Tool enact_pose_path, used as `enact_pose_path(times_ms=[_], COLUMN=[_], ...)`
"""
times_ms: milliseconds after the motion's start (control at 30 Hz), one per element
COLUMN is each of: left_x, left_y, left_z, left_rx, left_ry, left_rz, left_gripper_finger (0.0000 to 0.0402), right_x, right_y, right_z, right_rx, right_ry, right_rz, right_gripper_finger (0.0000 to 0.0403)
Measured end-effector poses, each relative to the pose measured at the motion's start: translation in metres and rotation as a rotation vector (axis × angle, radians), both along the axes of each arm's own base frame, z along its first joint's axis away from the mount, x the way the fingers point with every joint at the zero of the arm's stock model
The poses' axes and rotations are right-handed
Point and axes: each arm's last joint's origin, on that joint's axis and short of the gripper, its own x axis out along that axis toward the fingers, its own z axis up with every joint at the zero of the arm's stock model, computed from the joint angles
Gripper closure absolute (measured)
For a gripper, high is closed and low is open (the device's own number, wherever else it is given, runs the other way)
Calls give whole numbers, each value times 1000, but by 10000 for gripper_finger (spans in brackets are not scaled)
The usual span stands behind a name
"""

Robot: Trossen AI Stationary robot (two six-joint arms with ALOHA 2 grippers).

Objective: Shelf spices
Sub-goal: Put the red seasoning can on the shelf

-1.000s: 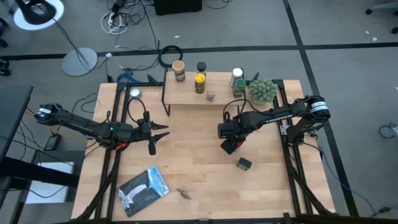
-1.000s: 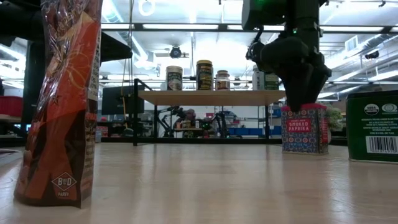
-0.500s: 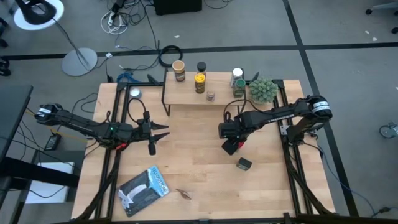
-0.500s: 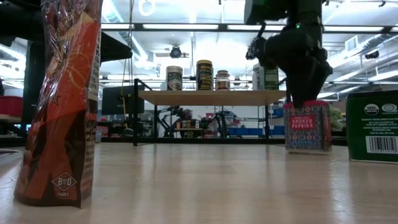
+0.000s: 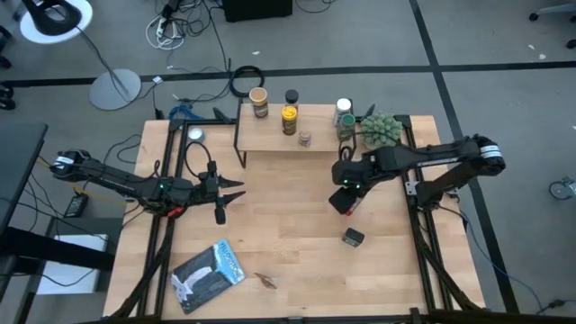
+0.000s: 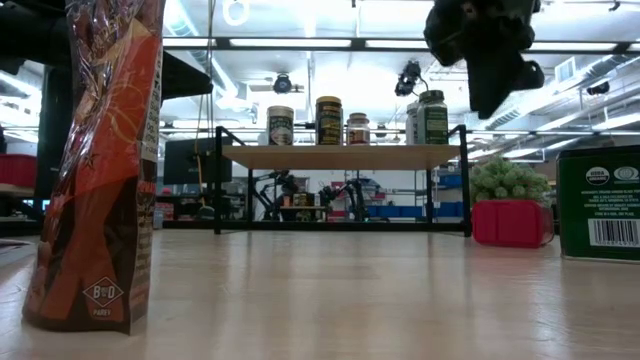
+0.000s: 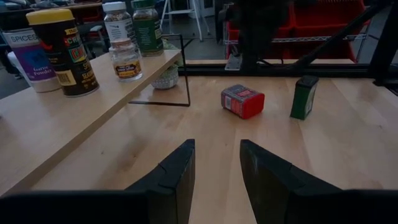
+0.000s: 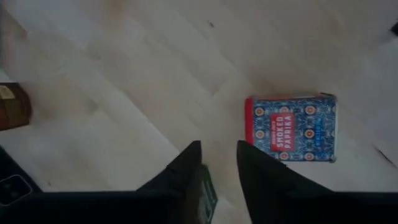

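The red tin (image 8: pixel 290 127) lies flat on the table, label up, right of centre (image 5: pixel 342 201). My right gripper (image 8: pixel 219 149) hangs above it, clear of it, pointing steeply down, narrowly open and holding nothing; the low view shows it high up (image 6: pixel 492 100). The green tin (image 5: pixel 354 237) stands upright nearer the front edge. The shelf (image 5: pixel 279 137) stands at the far edge and bears several jars, among them a yellow jar (image 5: pixel 289 119). My left gripper (image 7: pixel 216 146) waits at the table's left, level, open, with nothing in it.
A potted plant (image 5: pixel 381 130) stands at the shelf's right end. A blue-white packet (image 5: pixel 209 273) lies near the front left corner; in the low view an orange-brown bag looms at the left (image 6: pixel 95 160). Bare tabletop lies between the two arms.
My right gripper has risen from the red tin's top. The tin, upright a second ago, has tipped over and now lies flat on the table. My left arm has kept still.
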Motion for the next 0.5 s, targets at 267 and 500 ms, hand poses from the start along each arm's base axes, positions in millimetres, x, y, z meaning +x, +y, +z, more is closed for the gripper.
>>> enact_pose_path(times_ms=[267,500], left_x=[0,0], left_y=[0,0], left_z=[0,0], left_rx=[0,0], left_ry=[0,5], left_rz=[0,-3], left_gripper_finger=[271,271], right_x=[1,-11], right_y=[-2,5], right_z=[-2,-5], right_rx=[-80,-124], right_ry=[14,123], right_rz=[-43,-117], right_gripper_finger=[345,317])
